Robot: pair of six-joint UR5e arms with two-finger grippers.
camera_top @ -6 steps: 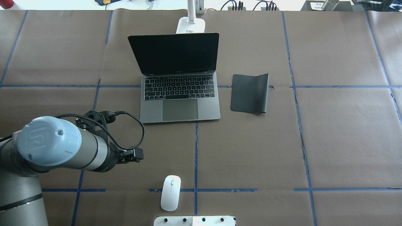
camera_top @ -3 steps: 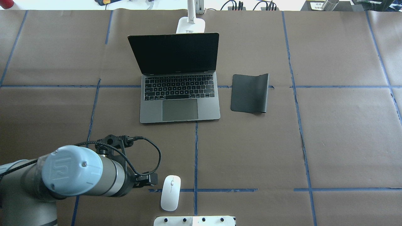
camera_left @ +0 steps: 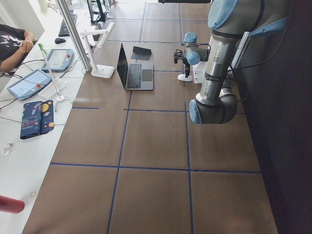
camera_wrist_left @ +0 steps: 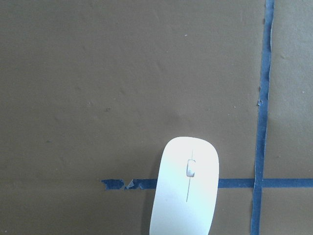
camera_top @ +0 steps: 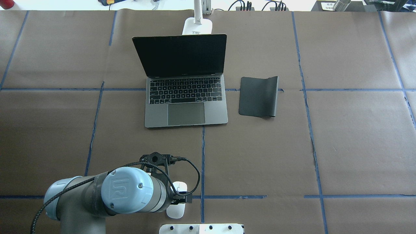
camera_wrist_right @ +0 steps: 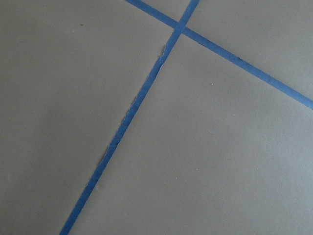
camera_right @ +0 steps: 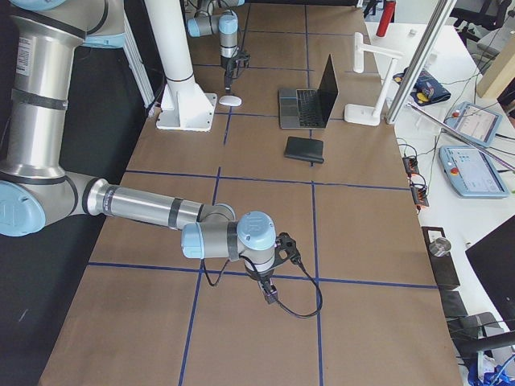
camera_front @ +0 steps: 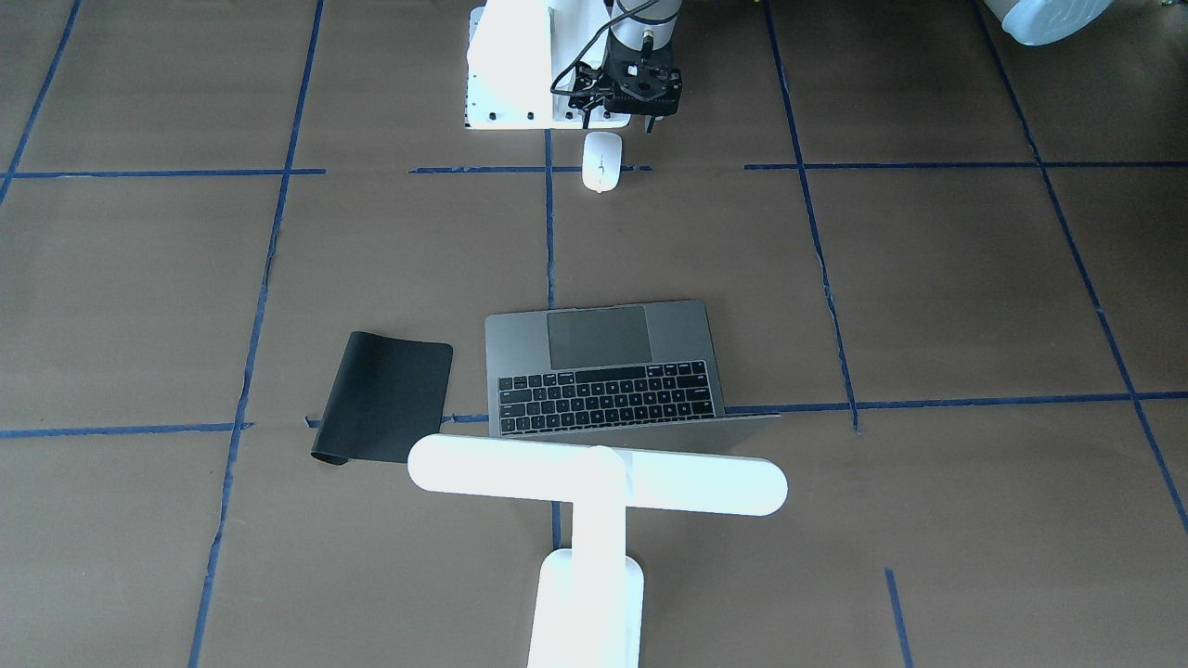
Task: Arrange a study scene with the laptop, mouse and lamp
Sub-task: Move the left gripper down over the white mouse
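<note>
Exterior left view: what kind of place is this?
Probably a robotics lab workcell, not a real study: a table papered brown and gridded with blue tape, and teach pendants on the side bench.

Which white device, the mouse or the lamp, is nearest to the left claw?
The mouse, the small white oval close by the left claw; the lamp, the T-shaped one, stands far off beyond the laptop.

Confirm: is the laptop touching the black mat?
Apart. The overhead view shows a strip of bare brown paper between the laptop and the black mat; the front-facing view shows the same gap.
</note>
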